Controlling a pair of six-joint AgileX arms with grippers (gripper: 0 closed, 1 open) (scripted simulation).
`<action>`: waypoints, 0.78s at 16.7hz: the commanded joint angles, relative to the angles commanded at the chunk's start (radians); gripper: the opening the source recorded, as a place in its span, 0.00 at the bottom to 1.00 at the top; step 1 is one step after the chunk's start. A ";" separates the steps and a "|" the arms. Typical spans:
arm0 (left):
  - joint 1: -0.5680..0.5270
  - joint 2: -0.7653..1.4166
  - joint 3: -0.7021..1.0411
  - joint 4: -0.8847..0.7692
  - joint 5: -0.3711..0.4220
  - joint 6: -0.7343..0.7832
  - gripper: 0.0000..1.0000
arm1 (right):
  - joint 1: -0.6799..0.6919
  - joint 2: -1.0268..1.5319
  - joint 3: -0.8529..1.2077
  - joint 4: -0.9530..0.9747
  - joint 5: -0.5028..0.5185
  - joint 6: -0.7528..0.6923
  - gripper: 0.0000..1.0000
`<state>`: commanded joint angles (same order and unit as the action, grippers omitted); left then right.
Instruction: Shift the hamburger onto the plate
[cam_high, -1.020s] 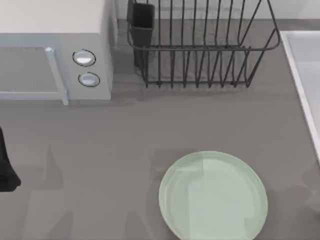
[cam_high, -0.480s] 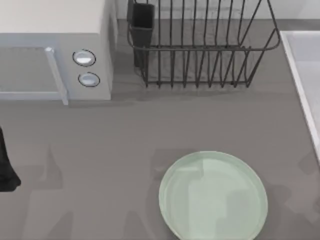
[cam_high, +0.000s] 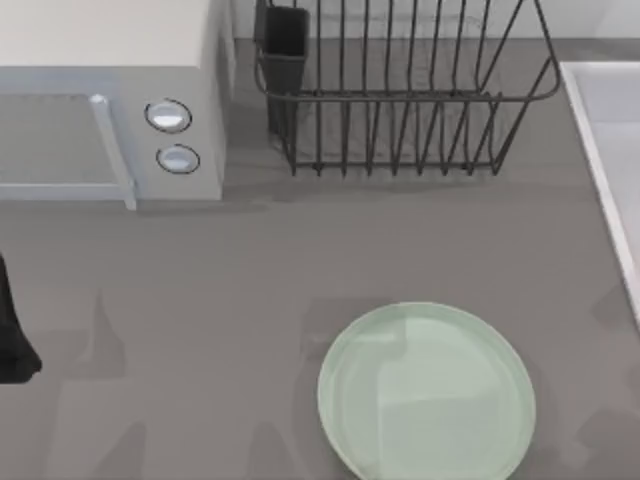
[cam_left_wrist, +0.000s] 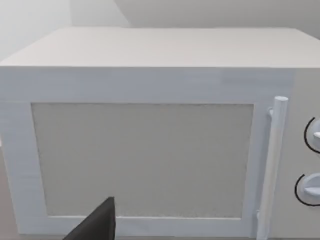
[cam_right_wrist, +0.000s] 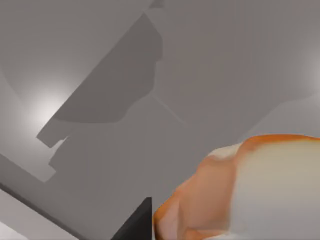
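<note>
Close against the right hand (cam_right_wrist: 150, 220), the hamburger (cam_right_wrist: 240, 190) sits beside a dark finger, whether gripped I cannot tell, while the plate (cam_high: 427, 395) lies on the table's near right and the left arm idles at the left edge.

Glossy pale green plate (cam_high: 427, 392), shiny grey table (cam_high: 250, 260), dark wire rack (cam_high: 400, 95).

no readable text, labels, numbers or signs on any surface
</note>
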<state>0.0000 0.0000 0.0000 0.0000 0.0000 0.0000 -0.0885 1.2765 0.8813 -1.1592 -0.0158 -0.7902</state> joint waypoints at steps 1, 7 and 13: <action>0.000 0.000 0.000 0.000 0.000 0.000 1.00 | 0.000 0.000 0.000 0.000 0.000 0.000 0.00; 0.000 0.000 0.000 0.000 0.000 0.000 1.00 | 0.041 0.002 0.031 0.013 0.017 -0.092 0.00; 0.000 0.000 0.000 0.000 0.000 0.000 1.00 | 0.228 0.047 0.146 0.031 0.064 -0.541 0.00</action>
<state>0.0000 0.0000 0.0000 0.0000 0.0000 0.0000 0.1393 1.3238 1.0276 -1.1283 0.0480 -1.3312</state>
